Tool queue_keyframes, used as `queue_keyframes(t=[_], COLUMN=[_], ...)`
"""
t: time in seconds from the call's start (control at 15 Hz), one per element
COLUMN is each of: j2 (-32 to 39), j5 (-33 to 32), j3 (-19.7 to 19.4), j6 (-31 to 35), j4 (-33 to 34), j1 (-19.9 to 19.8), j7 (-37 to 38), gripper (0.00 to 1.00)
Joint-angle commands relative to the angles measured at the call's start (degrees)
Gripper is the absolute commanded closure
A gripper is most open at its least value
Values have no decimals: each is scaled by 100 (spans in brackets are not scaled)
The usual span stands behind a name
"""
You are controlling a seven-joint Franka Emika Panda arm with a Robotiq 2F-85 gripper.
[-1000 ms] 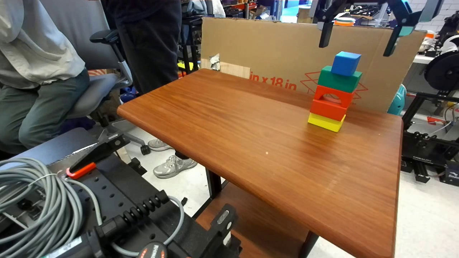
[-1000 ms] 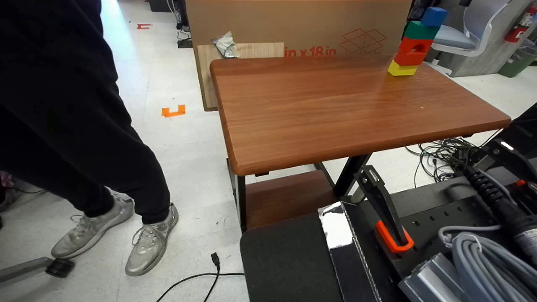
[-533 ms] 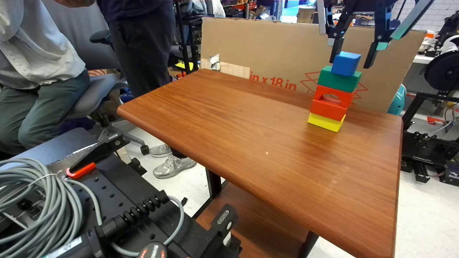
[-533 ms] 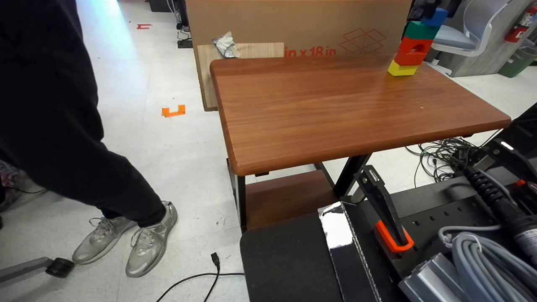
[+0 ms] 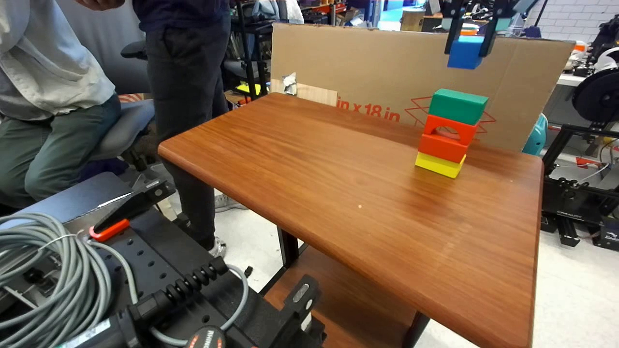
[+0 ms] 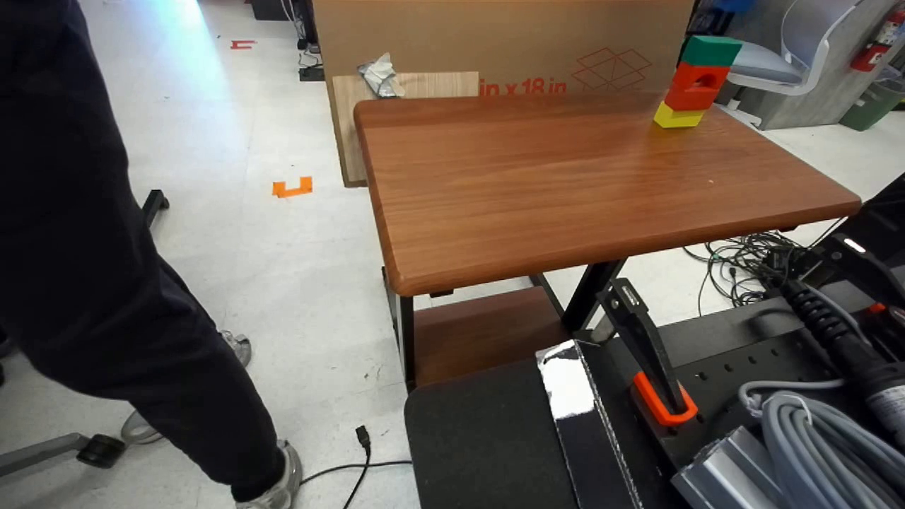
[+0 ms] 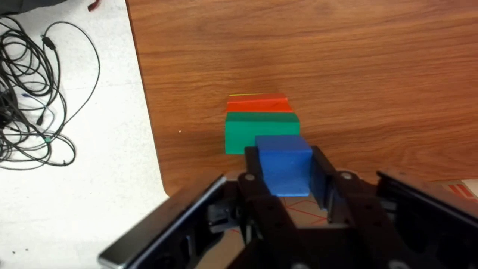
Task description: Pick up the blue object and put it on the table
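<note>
over on the left, in an exterior view, was a seated person point(image 5: 58, 92), and closer in to me lay a coil of grey cable point(image 5: 80, 270). further along, a standing person point(image 5: 186, 96), dressed dark, was near the table point(image 5: 338, 169), behind which a brown cardboard panel point(image 5: 348, 60) rose. toward the right end of the table a yellow block point(image 5: 440, 165) rested, under two red-orange blocks point(image 5: 442, 147), the upper one arched, and a green block point(image 5: 458, 107) topped them. piled there, they stood between the table and the blue block point(image 7: 285, 168), which hung in the air over the green block with a gap showing. the gripper point(image 5: 465, 53) was clenched around it, parted only to the blue block's width, touching two opposite sides.
</note>
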Motion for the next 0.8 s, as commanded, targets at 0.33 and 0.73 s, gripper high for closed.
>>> queue_keyframes(t=[0.33,0.73], j2=[-1692,-1708], j5=[-190,-377], j3=[427,684], j6=[467,1374], j4=[-1805,-2874], j1=[229,619], j7=[-546,-168], gripper=[91,91])
